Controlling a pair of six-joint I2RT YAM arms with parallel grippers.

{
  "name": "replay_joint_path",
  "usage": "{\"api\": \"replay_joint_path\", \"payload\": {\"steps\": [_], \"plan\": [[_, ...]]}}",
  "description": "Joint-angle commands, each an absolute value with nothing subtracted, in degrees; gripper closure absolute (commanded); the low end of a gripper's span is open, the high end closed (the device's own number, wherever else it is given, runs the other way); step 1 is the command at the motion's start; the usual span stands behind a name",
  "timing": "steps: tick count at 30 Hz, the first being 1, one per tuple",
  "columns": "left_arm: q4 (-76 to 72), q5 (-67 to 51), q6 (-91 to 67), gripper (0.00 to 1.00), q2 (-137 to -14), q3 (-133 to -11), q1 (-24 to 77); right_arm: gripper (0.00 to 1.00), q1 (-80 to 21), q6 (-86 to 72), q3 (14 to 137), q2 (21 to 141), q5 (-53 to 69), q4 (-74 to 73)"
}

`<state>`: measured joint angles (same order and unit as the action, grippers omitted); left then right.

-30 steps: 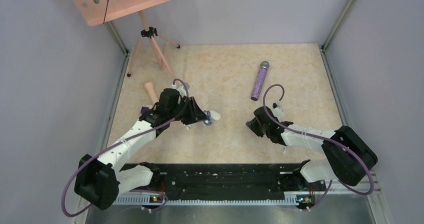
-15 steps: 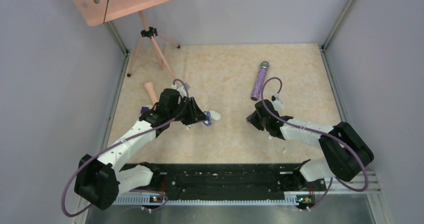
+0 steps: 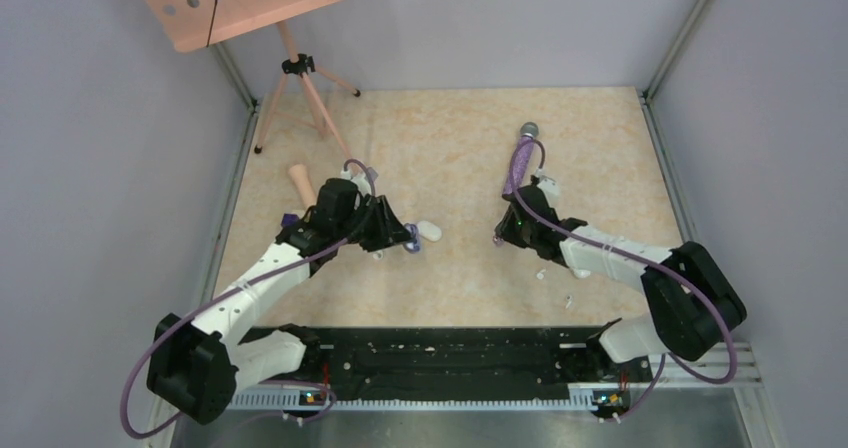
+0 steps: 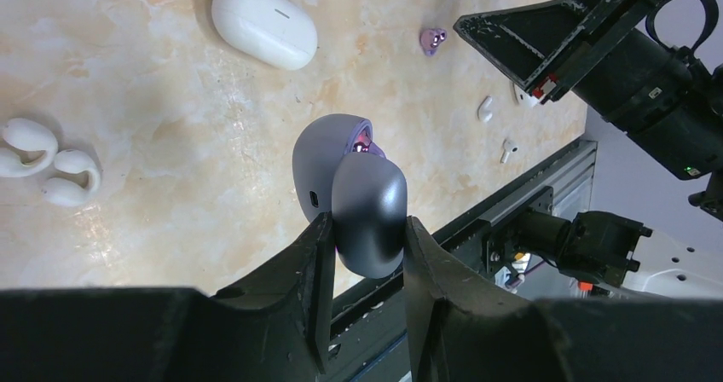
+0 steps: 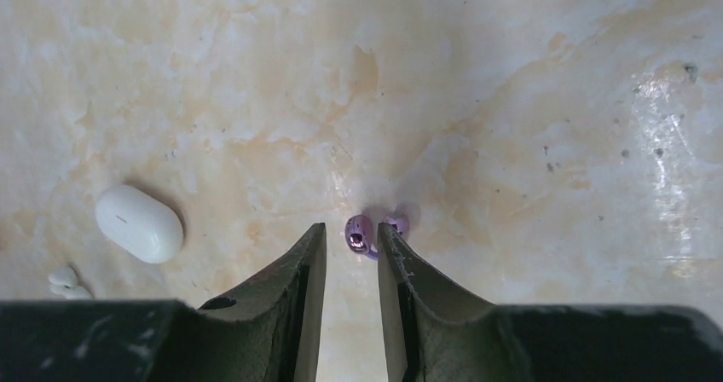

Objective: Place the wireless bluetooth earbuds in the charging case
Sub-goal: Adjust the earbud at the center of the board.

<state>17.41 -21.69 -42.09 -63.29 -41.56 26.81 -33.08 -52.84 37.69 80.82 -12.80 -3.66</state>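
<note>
**A:** White earbuds [image 3: 540,275], two tiny ones, lay loose on the table [image 3: 450,148] beside the right arm, seen from overhead. And the grippers?

**B:** The left gripper [image 3: 408,238] was just beside a closed white case [image 3: 430,231]. The right gripper [image 3: 503,231] was near the lower end of a glitter microphone [image 3: 521,153]. I couldn't read either set of jaws from up there.

**A:** What did the left wrist camera show?

**B:** Its jaws were clamped on an open purple-grey charging case [image 4: 362,190], with one purple earbud [image 4: 363,146] seated inside. A second purple earbud [image 4: 433,39] lay on the table just off the right gripper's tips. White clip-style earbuds [image 4: 43,160] lay well apart from the charging case.

**A:** And the right wrist?

**B:** The jaws stood narrowly parted and gripped nothing. The second purple earbud lay just beyond the tips, in line with the gap. Whether it touched a finger, I couldn't tell. The white case was off to the left.
</note>
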Motion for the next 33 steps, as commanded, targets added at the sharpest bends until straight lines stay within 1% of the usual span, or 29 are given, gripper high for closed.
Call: {"api": "replay_joint_path", "payload": {"steps": [1, 5, 9, 15, 17, 19, 24, 29, 33], "plan": [[17.2, -20.4, -40.8, 1.00, -60.8, -42.8, 27.1, 0.71, -35.7, -37.4, 39.9, 76.8, -14.7, -9.6], [17.6, -19.9, -41.0, 1.00, -60.5, -43.4, 27.1, 0.67, -40.4, -29.3, 40.2, 76.5, -18.0, -12.5], [17.4, -19.3, -41.1, 1.00, -60.9, -43.2, 27.0, 0.62, -43.6, -25.2, 41.7, 79.1, -21.3, -12.7], [17.1, -19.0, -41.9, 1.00, -61.1, -42.8, 27.0, 0.61, -43.7, -24.4, 47.0, 86.4, -25.8, -14.0], [17.1, -18.8, -41.8, 1.00, -60.8, -42.7, 27.0, 0.59, -43.7, -24.9, 49.0, 89.2, -27.2, -15.3], [17.2, -18.5, -41.8, 1.00, -60.6, -42.7, 27.0, 0.57, -43.7, -26.0, 50.1, 91.5, -27.3, -15.7], [17.4, -18.4, -41.7, 1.00, -60.5, -42.5, 27.1, 0.55, -43.2, -31.3, 50.7, 93.9, -26.5, -16.4], [17.1, -18.6, -41.7, 1.00, -60.7, -42.3, 27.0, 0.57, -42.9, -38.3, 50.1, 94.5, -25.2, -16.4], [16.8, -19.0, -41.6, 1.00, -61.0, -42.3, 27.1, 0.62, -42.9, -39.1, 49.9, 94.3, -25.4, -15.4]]}}
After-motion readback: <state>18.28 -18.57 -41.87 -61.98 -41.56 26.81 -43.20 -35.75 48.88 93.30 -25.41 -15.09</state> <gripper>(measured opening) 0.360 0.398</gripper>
